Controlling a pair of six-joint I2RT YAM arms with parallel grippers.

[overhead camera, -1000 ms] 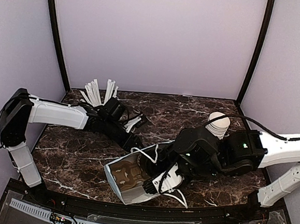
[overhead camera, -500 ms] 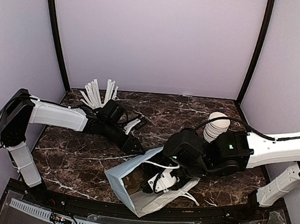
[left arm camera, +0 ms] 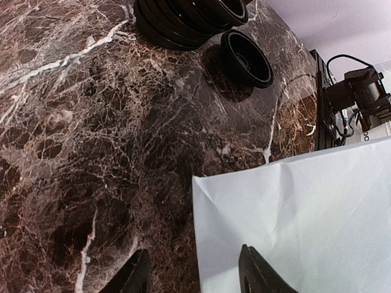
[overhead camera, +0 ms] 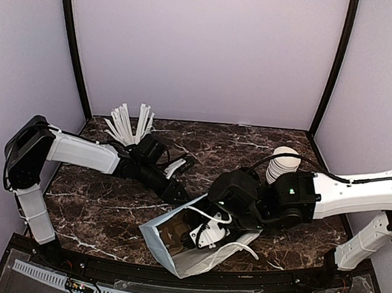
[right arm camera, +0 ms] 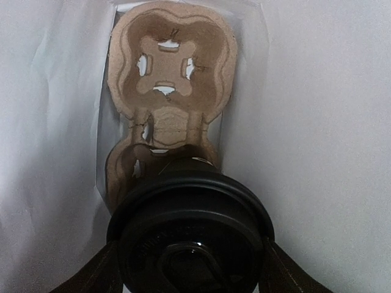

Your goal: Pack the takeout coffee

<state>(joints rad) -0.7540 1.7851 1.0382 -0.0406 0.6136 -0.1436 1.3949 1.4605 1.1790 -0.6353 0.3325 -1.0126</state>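
The takeout coffee (right arm camera: 190, 232), a dark cup under a round black lid, fills the lower half of the right wrist view. My right gripper (right arm camera: 190, 268) is shut on it, one finger on each side of the lid. Cup and gripper (overhead camera: 199, 234) sit inside the mouth of a white paper bag (overhead camera: 204, 262) standing upright. A brown cardboard cup carrier (right arm camera: 171, 73) lies deep in the bag, beyond the cup. My left gripper (left arm camera: 194, 278) is open at the bag's upper edge (left arm camera: 305, 220), one finger over the paper, the other over the marble.
A stack of black lids (left arm camera: 183, 18) and one loose lid (left arm camera: 246, 59) lie on the marble table beyond the left gripper. A stack of white cups (overhead camera: 283, 163) stands behind the right arm. White sticks (overhead camera: 130, 122) fan out at the back left.
The right gripper has carried the cup a little lower. The bag's rim has shifted slightly toward the front and its mouth stands wider. The left arm has barely shifted.
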